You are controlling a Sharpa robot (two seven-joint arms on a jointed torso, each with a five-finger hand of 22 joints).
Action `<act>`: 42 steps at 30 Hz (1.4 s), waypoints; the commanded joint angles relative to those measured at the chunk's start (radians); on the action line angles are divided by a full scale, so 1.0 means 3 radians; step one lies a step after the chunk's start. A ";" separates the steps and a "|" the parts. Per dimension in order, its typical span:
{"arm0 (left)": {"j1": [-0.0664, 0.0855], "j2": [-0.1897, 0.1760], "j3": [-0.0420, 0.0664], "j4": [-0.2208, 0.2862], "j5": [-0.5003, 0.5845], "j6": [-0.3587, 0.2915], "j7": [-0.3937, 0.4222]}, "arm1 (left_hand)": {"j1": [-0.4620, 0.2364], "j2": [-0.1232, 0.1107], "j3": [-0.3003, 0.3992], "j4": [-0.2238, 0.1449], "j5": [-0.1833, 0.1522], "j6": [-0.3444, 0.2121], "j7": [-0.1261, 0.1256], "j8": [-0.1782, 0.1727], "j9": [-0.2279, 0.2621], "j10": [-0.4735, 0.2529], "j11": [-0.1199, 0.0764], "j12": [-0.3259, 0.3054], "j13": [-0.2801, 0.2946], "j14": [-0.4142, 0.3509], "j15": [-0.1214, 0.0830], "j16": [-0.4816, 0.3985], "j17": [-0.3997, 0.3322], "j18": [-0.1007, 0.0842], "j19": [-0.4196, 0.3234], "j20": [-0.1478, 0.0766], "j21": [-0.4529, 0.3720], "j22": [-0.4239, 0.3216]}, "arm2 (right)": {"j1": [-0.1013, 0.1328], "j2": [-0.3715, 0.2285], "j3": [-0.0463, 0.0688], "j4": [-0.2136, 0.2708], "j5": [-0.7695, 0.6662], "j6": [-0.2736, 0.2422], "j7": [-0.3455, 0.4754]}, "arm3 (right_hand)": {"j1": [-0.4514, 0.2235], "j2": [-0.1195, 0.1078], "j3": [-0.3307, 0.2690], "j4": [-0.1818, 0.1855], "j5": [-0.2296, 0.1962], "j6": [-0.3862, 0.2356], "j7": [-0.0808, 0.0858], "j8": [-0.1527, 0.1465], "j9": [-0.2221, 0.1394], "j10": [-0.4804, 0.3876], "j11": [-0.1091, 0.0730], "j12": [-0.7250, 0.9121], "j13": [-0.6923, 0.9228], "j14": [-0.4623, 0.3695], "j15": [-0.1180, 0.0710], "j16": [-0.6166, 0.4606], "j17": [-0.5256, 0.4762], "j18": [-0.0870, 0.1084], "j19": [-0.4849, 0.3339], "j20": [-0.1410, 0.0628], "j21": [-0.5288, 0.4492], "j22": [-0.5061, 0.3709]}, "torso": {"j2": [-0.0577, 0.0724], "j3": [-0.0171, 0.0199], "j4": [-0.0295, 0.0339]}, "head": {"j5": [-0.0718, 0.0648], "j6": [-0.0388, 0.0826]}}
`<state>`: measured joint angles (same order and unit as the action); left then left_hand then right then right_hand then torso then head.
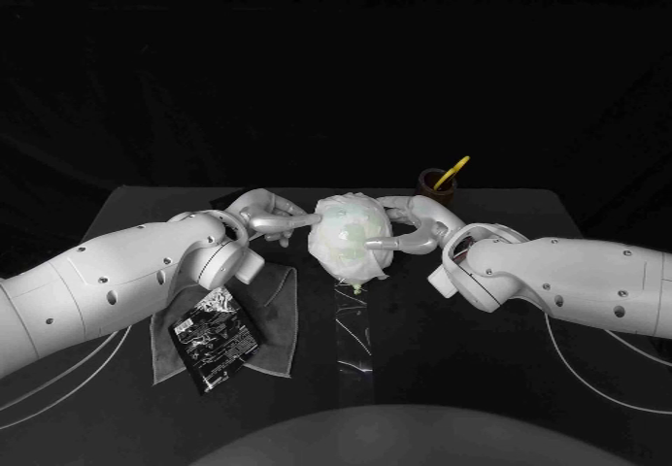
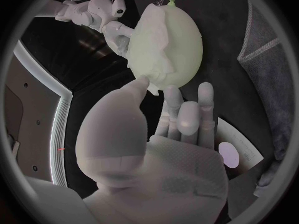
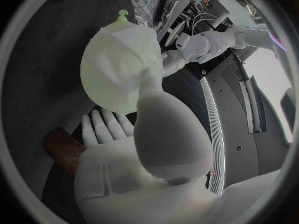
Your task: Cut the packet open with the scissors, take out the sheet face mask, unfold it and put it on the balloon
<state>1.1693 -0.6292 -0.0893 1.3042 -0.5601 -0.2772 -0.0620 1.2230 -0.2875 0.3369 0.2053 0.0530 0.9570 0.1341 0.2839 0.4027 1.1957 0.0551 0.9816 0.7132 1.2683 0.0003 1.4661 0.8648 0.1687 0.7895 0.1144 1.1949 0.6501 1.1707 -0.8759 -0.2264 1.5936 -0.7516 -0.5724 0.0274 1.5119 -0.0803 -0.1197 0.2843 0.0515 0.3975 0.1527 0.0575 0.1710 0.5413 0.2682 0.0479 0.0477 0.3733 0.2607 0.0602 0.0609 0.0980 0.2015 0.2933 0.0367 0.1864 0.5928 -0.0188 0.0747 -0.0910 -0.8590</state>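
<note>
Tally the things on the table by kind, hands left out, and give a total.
balloon: 1
sheet face mask: 1
packet: 1
scissors: 1
brown cup: 1
grey cloth: 1
clear stand: 1
Total: 7

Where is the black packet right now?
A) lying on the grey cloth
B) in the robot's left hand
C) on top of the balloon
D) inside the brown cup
A: the black packet lies flat on the grey cloth, while the left hand and the right hand are both up at the balloon.
</note>
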 commanded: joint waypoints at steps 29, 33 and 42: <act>-0.0007 0.0102 0.0004 -0.0042 0.0089 0.0142 0.0186 | 0.0775 0.0403 -0.0012 -0.0090 -0.0017 0.0441 -0.0161 0.0061 -0.0114 0.0336 -0.0147 0.0426 0.0543 0.0350 -0.0128 0.0182 0.0718 -0.0001 0.0295 0.0014 0.0152 0.0285 | -0.0010 0.0015 -0.0004 -0.0010 -0.0028 0.0035 -0.0009 | -0.0001 0.0013 -0.0024 0.0014 -0.0012 0.0035 0.0495 0.0021 0.0006 0.0030 0.0000 0.0005 0.0005 0.0022 0.0002 -0.0018 -0.0005 -0.0013 -0.0033 0.0002 -0.0013 -0.0009 | 0.0001 -0.0001 -0.0002 | 0.0004 -0.0009; -0.0008 0.0107 0.0004 -0.0044 0.0104 0.0108 0.0197 | 0.0805 0.0418 0.0033 -0.0112 -0.0017 0.0543 -0.0217 0.0100 -0.0112 0.0408 -0.0195 0.0489 0.0633 0.0422 -0.0166 0.0205 0.0860 -0.0018 0.0379 -0.0002 0.0204 0.0379 | -0.0010 0.0014 -0.0004 -0.0010 -0.0028 0.0035 -0.0009 | -0.0002 0.0015 -0.0026 0.0013 -0.0012 0.0039 0.0495 0.0022 0.0007 0.0038 0.0000 0.0006 0.0005 0.0022 0.0001 -0.0018 -0.0005 -0.0013 -0.0033 0.0002 -0.0013 -0.0010 | 0.0002 0.0000 0.0000 | 0.0005 -0.0015; -0.0008 0.0095 0.0004 -0.0074 0.0187 -0.0044 0.0218 | 0.0866 0.0423 0.0205 -0.0177 -0.0016 0.0673 -0.0283 0.0168 -0.0076 0.0543 -0.0261 0.0605 0.0812 0.0532 -0.0236 0.0239 0.1077 -0.0047 0.0529 -0.0043 0.0303 0.0545 | -0.0011 0.0009 -0.0004 -0.0009 -0.0028 0.0032 -0.0010 | -0.0002 0.0015 -0.0026 0.0013 -0.0012 0.0039 0.0495 0.0022 0.0007 0.0038 0.0000 0.0006 0.0005 0.0022 0.0001 -0.0018 -0.0005 -0.0013 -0.0033 0.0002 -0.0013 -0.0010 | 0.0001 -0.0001 0.0000 | 0.0006 -0.0017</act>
<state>1.1680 -0.6025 -0.0889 1.2808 -0.5259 -0.2676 -0.0160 1.4712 -0.1608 0.3929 0.1518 0.0453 1.1523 0.0502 0.3312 0.3672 1.3519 -0.0245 1.1600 0.9544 1.4195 -0.0715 1.5328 1.1853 0.1608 0.9437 0.1038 1.2801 0.8125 1.1697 -0.8748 -0.2267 1.5893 -0.7514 -0.5725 0.0255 1.5119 -0.0803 -0.1239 0.2885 0.0515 0.4042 0.1533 0.0575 0.1716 0.5487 0.2682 0.0452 0.0485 0.3733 0.2607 0.0603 0.0609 0.0980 0.1977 0.2971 0.0367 0.1846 0.5932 -0.0190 0.0745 -0.0883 -0.8642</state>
